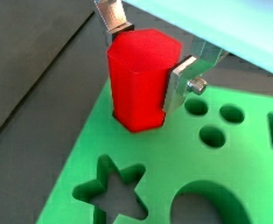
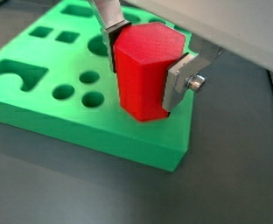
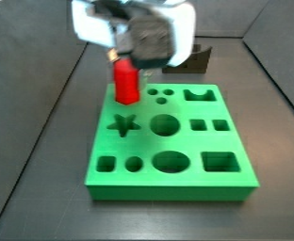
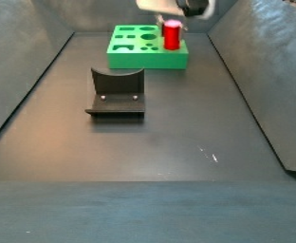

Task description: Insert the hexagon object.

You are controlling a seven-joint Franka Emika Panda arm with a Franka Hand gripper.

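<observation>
The hexagon object (image 1: 139,80) is a bright red faceted peg, standing upright with its lower end at a corner of the green board (image 1: 163,188). It also shows in the wrist view (image 2: 145,72) and in both side views (image 3: 127,83) (image 4: 173,35). My gripper (image 1: 149,54) is shut on the peg, its silver fingers (image 2: 181,80) pressed on two opposite faces near the top. The gripper body (image 3: 135,28) hangs over the board's far corner. The hole under the peg is hidden by the peg.
The board has several shaped holes: a star (image 1: 113,185), round ones (image 2: 78,90), squares and a half-round. The dark fixture (image 4: 115,95) stands on the floor away from the board; it also shows behind the board (image 3: 195,58). Grey walls enclose the floor (image 4: 176,142).
</observation>
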